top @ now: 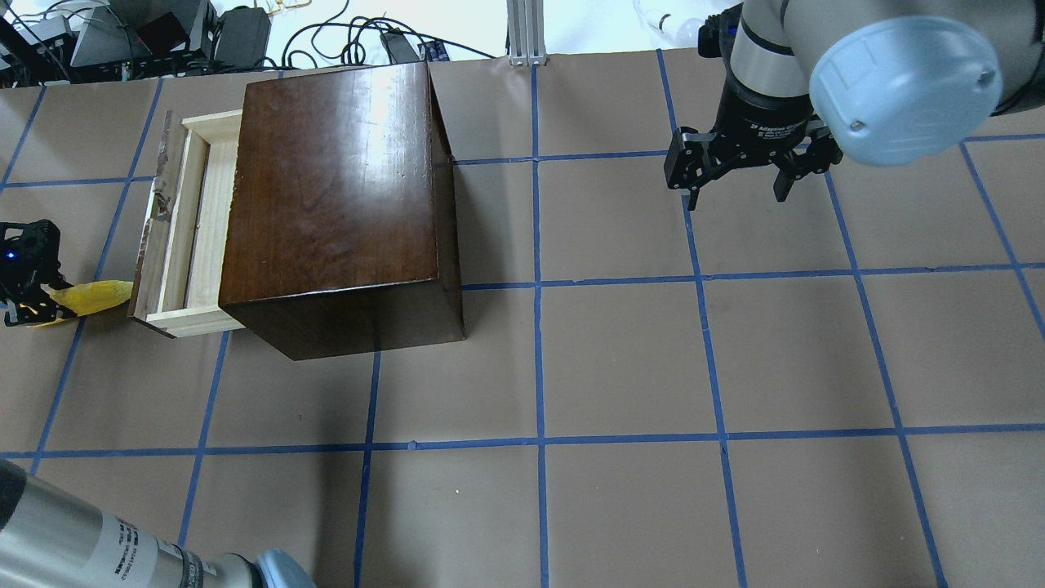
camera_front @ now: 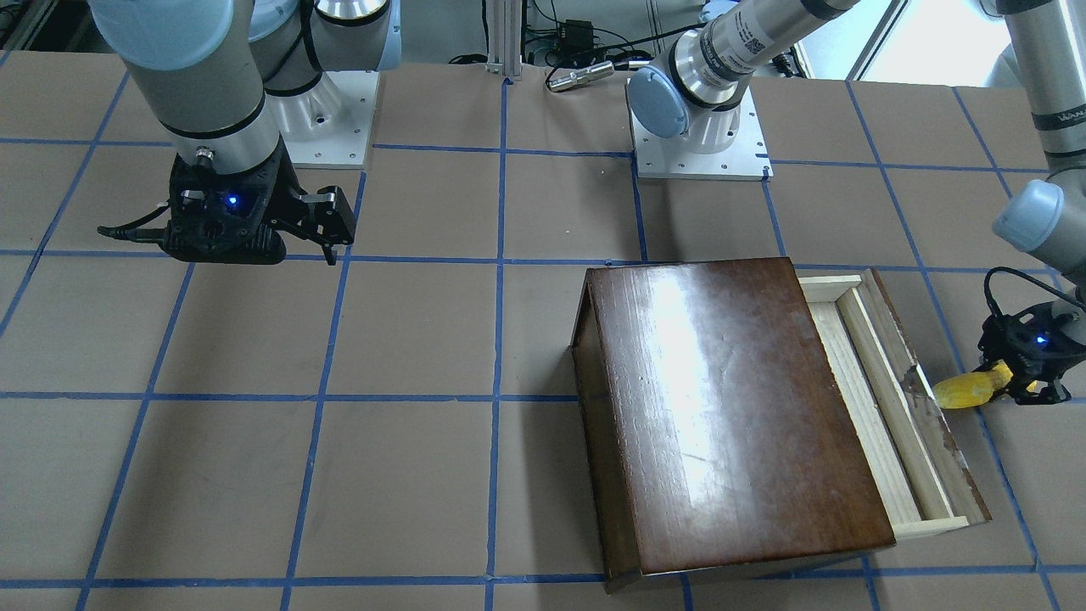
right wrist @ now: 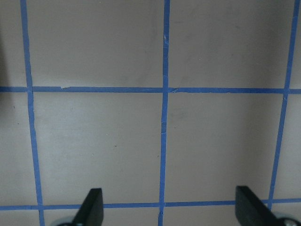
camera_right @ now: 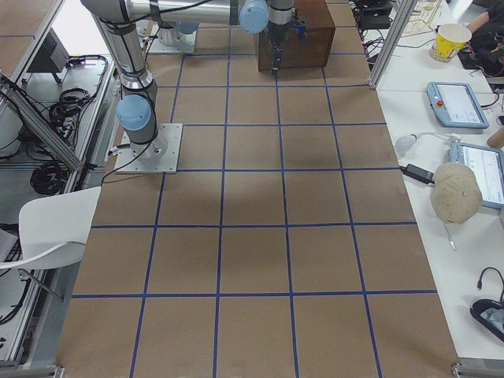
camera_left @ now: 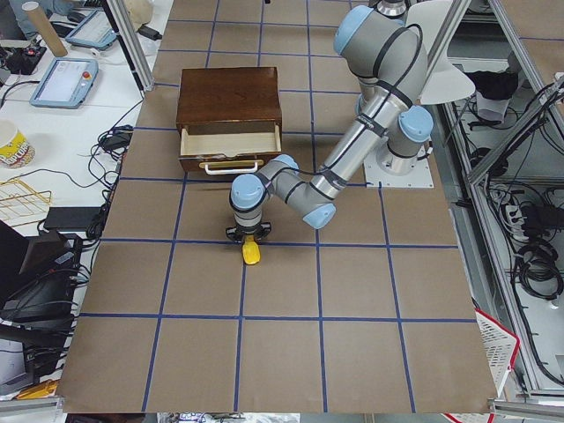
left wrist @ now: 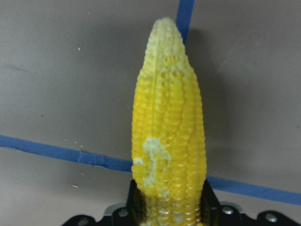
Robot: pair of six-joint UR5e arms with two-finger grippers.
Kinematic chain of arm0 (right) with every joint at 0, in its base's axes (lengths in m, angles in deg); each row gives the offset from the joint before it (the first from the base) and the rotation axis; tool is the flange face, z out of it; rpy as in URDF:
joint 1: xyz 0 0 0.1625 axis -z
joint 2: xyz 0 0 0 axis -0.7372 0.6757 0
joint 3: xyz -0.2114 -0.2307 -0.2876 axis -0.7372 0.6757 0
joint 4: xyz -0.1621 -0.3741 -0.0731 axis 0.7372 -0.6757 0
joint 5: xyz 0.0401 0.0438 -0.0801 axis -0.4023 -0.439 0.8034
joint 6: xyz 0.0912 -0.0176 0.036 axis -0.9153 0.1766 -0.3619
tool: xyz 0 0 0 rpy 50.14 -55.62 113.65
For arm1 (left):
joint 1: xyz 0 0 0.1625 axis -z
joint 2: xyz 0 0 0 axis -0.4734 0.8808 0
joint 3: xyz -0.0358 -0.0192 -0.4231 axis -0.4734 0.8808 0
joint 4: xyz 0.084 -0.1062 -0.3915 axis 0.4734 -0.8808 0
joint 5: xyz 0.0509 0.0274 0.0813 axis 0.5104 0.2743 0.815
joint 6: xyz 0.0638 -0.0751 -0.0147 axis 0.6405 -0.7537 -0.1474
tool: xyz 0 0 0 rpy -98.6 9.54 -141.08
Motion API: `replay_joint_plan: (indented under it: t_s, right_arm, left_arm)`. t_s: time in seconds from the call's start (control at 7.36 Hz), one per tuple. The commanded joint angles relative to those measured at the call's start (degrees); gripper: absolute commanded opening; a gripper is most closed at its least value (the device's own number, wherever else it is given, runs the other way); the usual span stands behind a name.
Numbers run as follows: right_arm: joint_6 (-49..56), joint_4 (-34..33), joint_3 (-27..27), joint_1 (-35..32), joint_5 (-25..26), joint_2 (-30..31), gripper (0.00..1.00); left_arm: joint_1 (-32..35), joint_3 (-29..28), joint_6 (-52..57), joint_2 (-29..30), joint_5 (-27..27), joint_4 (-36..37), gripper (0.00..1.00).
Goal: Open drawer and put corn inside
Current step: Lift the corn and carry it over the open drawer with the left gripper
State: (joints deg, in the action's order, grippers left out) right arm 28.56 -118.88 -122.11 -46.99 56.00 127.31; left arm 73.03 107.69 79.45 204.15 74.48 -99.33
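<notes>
Clamped on the thick end of the corn (left wrist: 169, 141) with the left gripper (top: 41, 300), paler tip pointing out past the fingers toward the drawer. Not in the drawer (top: 214, 220) yet, but hanging outside it on the front-panel side. Ahead of the fingers, toward the box (top: 335, 188): first the dark, chipped panel edge, then the pale tray pulled partly out, open on top. Around the held corn, taped table all round, with free room on each side but the panel's. Far across the table, well apart from the box, the right gripper (top: 736, 196) poised over bare squares with fingers (right wrist: 91, 207) spread wide.
</notes>
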Motion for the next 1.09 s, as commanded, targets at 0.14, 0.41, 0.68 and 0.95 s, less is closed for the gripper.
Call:
replay_joint_plan:
  t_s: [0.14,0.41,0.68,0.95]
  right_arm:
    - [0.00,0.00,0.00,0.00,0.00,0.00,1.00]
    - [0.00,0.00,0.00,0.00,0.00,0.00,1.00]
    - [0.00,0.00,0.00,0.00,0.00,0.00,1.00]
    - [0.00,0.00,0.00,0.00,0.00,0.00,1.00]
  left_arm:
    - [0.66,-0.21,-1.26,-1.77,0.24,-0.04,0.00]
    - [1.72,-1.79,-5.37,-4.75,0.25,-3.27,0.00]
    - [2.16,-3.02,-5.14,-7.82,-1.33,-7.50,0.00]
    - [4.79,-5.91,-4.17,-10.38,-1.25,-13.12,0.00]
